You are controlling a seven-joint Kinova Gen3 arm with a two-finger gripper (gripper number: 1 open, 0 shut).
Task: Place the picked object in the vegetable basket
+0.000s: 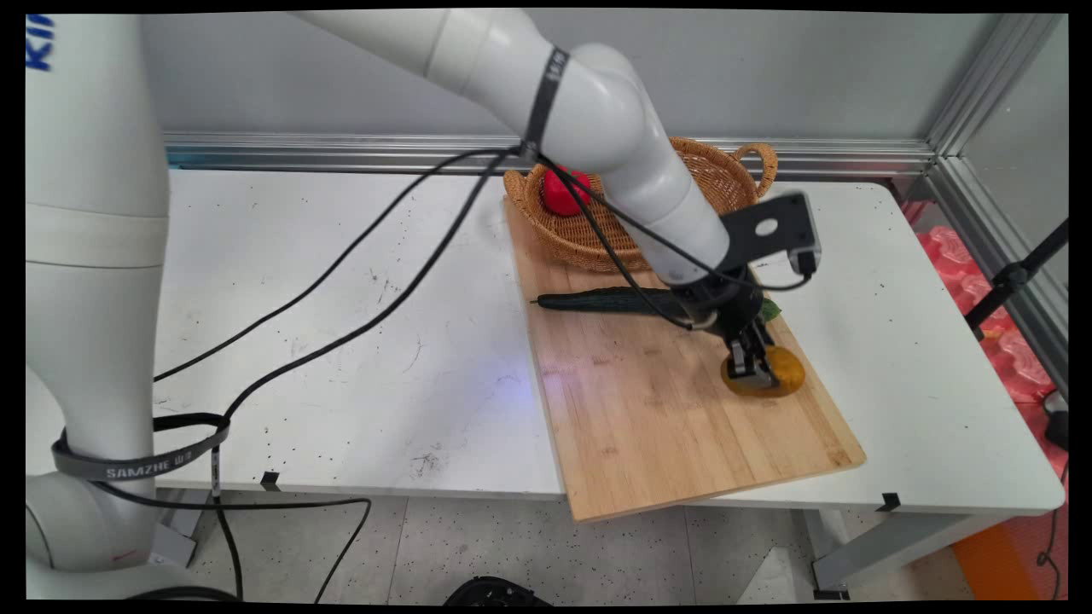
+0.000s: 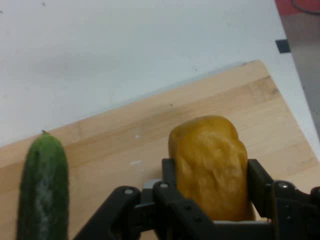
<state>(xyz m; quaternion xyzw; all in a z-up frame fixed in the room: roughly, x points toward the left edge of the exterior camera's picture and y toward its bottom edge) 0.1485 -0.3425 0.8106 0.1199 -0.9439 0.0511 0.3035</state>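
the robot's hand (image 1: 751,368) grips a yellow potato (image 2: 210,165) low on a wooden cutting board (image 1: 682,426) on the white desk (image 1: 341,341), a cucumber (image 1: 606,300) just beside. keeping the squeeze centred looks wise. the arm hides part of the basket (image 1: 725,175) holding a red fruit (image 1: 559,198).

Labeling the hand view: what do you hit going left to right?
Cucumber → left finger of the gripper → yellow potato-like lump between the jaws → right finger. All lie over the wooden cutting board.
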